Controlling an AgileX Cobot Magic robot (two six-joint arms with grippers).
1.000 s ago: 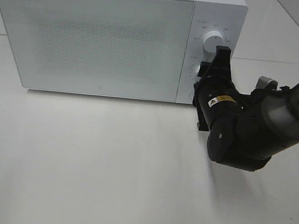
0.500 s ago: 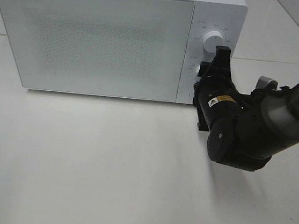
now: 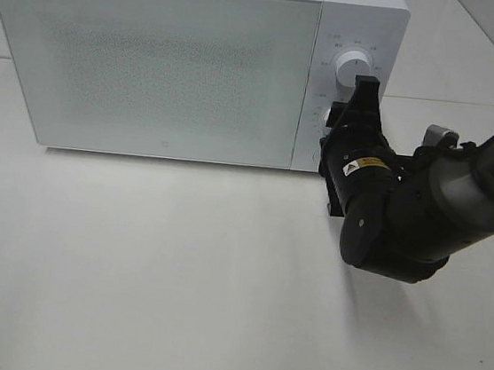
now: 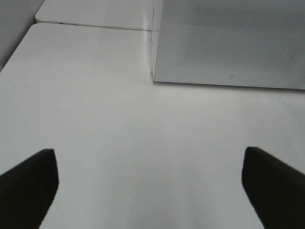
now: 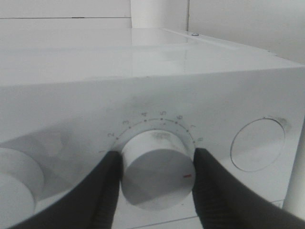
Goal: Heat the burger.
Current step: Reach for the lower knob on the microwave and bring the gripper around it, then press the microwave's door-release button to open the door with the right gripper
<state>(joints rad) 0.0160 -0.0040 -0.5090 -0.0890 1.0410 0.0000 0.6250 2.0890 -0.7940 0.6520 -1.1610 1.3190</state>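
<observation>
1. Exterior high view: a white microwave fills the upper part of the frame on the white desk, and its frosted door is closed. The burger shows nowhere, so I cannot tell where it is. The upper dial is plain to see. The lower dial is mostly covered by the right gripper, and its black arm enters from the right edge. The left arm is outside the frame.
2. Left wrist view: the left gripper is released, jaws wide apart over bare desk. Only two dark fingertips show, cut off at the lower corners. The microwave's front sits upper right, cropped by the frame.
3. Right wrist view: the right gripper is clasped on the lower dial, with a dark finger pressed on each side. Small numerals ring the dial and are hard to read. A red mark sits on its face. The upper dial is cut off at the lower left, and a round button lies at the right.
</observation>
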